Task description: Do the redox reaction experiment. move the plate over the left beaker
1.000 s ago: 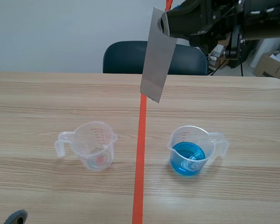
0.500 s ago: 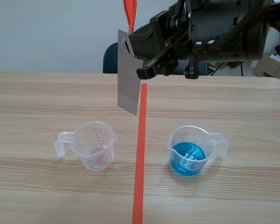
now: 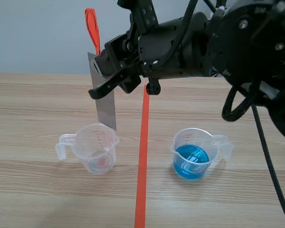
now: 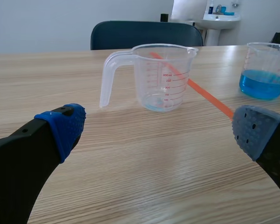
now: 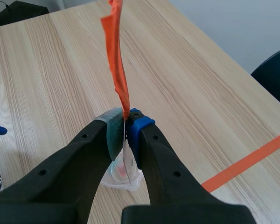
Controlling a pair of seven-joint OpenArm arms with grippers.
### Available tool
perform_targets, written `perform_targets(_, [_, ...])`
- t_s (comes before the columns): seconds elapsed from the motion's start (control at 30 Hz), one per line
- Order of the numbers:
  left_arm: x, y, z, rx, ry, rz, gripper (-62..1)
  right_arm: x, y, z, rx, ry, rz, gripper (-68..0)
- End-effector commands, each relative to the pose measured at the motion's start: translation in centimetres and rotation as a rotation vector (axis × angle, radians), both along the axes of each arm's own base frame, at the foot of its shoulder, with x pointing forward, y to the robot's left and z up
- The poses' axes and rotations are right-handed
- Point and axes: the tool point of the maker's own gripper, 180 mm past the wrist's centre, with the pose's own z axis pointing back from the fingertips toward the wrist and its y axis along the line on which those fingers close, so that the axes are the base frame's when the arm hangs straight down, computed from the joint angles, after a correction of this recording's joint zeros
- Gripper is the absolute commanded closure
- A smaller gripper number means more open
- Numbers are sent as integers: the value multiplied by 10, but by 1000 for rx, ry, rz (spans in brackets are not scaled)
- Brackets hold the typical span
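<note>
Clenched in the right hand [image 5: 126,132], thin grey plate [image 3: 106,107] with an orange strip [image 3: 91,29] standing up from its top, hanging upright just above the left beaker [image 3: 96,148] on the wooden surface [image 3: 38,104]; left hand [image 4: 159,128] low, near that beaker, fingers spread and holding nothing.

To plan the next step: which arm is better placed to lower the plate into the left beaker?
Right. The right gripper is shut on the plate, hanging just above the left beaker; the left gripper is open and empty.
</note>
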Motion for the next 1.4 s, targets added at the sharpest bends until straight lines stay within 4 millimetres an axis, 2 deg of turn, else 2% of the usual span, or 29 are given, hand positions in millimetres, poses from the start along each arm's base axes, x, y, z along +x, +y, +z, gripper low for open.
perform_targets(0.0, [4,2,12,-17,-64,7,-623,6,6,9,19,-25,5,-6])
perform_targets(0.23, [11,2,12,-6,-83,13,-623,12,20,-5,20,24,8,-6])
perform_targets(0.57, [21,1,22,-2,-129,3,-623,16,37,3,48,46,6,-6])
perform_targets(0.87, [23,0,24,-1,-142,1,-623,9,45,-5,-23,115,21,-7])
perform_targets(1.13, [23,-1,24,1,-139,-7,-623,20,47,23,6,97,21,-6])
perform_targets(1.37, [22,-2,23,2,-135,-10,-623,24,46,29,5,98,9,-6])
